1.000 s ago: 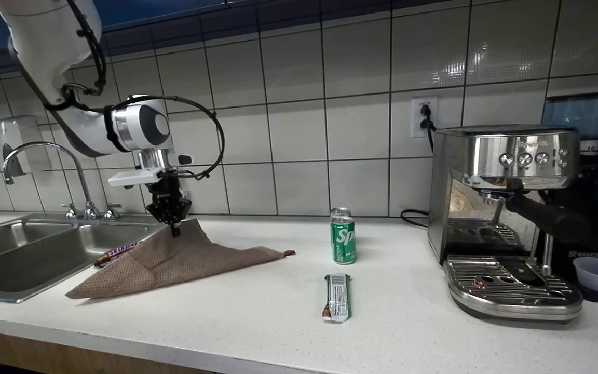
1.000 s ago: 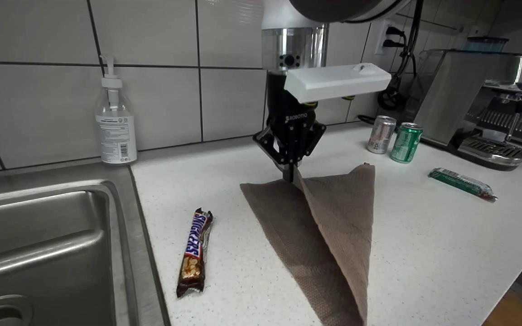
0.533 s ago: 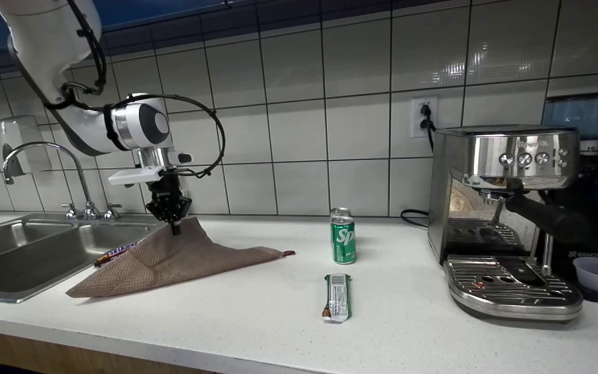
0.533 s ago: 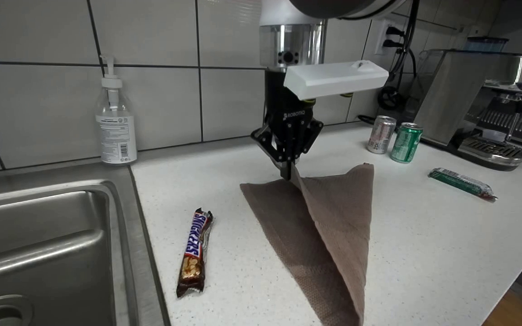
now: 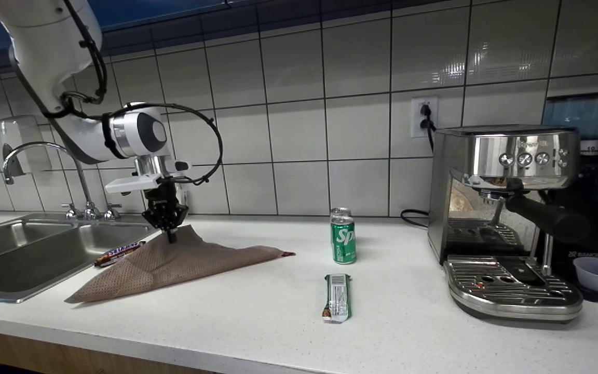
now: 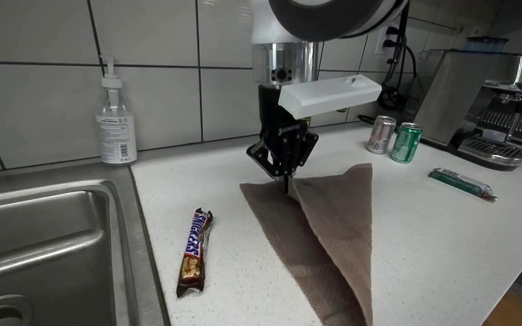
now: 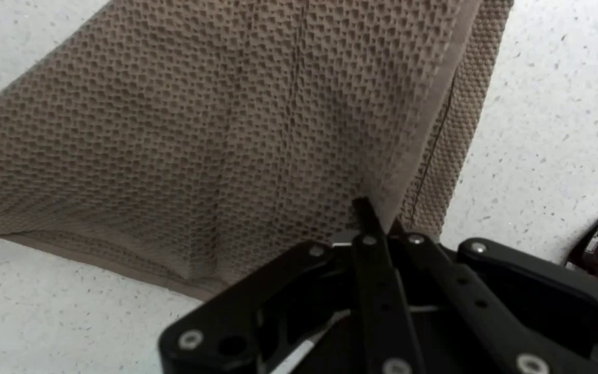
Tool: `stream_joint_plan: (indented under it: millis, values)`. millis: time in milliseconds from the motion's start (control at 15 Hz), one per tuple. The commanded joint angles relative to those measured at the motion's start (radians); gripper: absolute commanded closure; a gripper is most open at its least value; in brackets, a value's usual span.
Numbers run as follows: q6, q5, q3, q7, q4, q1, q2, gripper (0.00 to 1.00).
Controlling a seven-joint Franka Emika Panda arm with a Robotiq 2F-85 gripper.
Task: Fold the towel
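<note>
The brown textured towel (image 5: pixel 190 267) lies on the white counter, partly folded over. In an exterior view the towel (image 6: pixel 340 222) shows an upper layer lifted over a lower layer, with a gap between them along the near side. My gripper (image 6: pixel 286 184) points down at the far end of the towel. In the wrist view, the gripper (image 7: pixel 382 221) has its fingers close together with the upper layer's edge of the towel (image 7: pixel 257 130) between them. The pinched corner is held a little above the lower layer. The fingers hide the pinched part itself.
A Snickers bar (image 6: pixel 195 249) lies between the towel and the sink (image 6: pixel 125 253). A soap bottle (image 6: pixel 117 136) stands by the wall. A green can (image 6: pixel 407 142), a silver can (image 6: pixel 382 134), a green-wrapped bar (image 6: pixel 462 183) and a coffee machine (image 5: pixel 506 161) stand or lie beyond the towel.
My gripper rose very slightly, then came down and a little toward the sink. The pinched towel corner has sunk with it, and more of the Snickers bar shows behind the towel.
</note>
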Motion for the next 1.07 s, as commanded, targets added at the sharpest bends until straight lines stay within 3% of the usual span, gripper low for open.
stream_joint_plan:
  millis: [0,1000]
  values:
    - [-0.040,-0.020,-0.012,-0.018,0.047,0.019,0.034,0.99]
    - [-0.070,-0.016,-0.028,-0.008,0.114,0.025,0.101,0.99]
